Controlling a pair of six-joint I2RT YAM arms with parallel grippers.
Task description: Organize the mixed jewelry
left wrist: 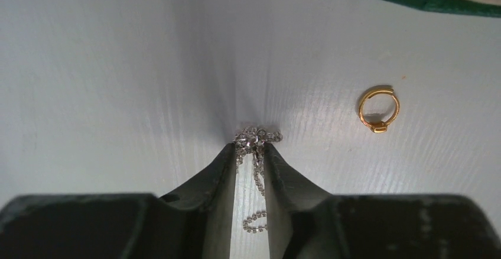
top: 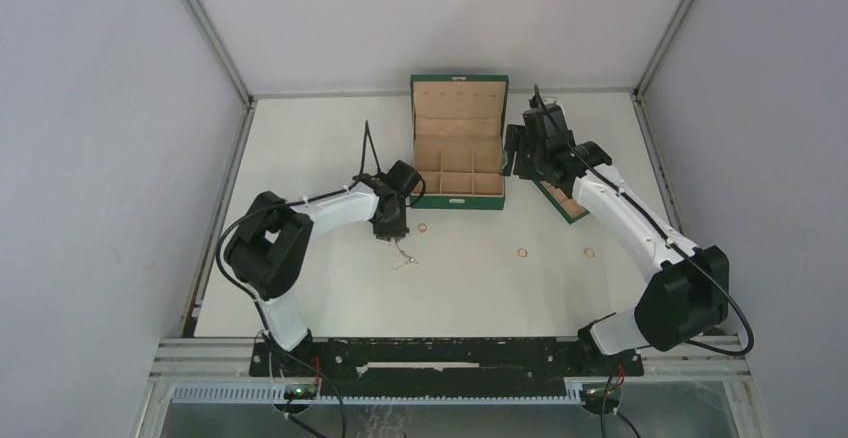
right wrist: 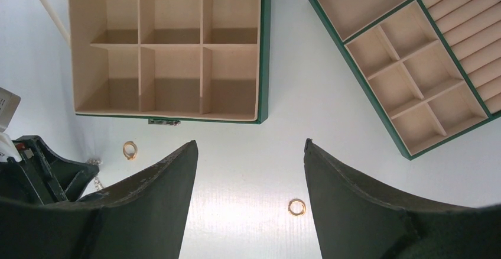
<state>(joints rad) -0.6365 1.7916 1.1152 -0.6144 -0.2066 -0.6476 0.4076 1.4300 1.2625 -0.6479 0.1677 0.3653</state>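
The left pincer (left wrist: 251, 145) is narrowed to a slit and pinches the bunched end of the chain (left wrist: 258, 136) right at the tabletop (top: 300, 158). The rest of the chain trails back between its fingers, toward the near side. Just right of that pincer lies the left ring (left wrist: 378, 110), gold and flat on the tabletop, near the front left corner of the green box (top: 458, 201), apart from both. The box stands with its lid up and tan compartments showing. The middle ring (top: 522, 253) and the right ring (top: 589, 252) lie further right, well apart from each other, nearer than the box. The right pincer (right wrist: 250, 142) is spread wide, holding nothing, raised above the tabletop between the box and a green tray (right wrist: 378, 102) of tan compartments on the right.
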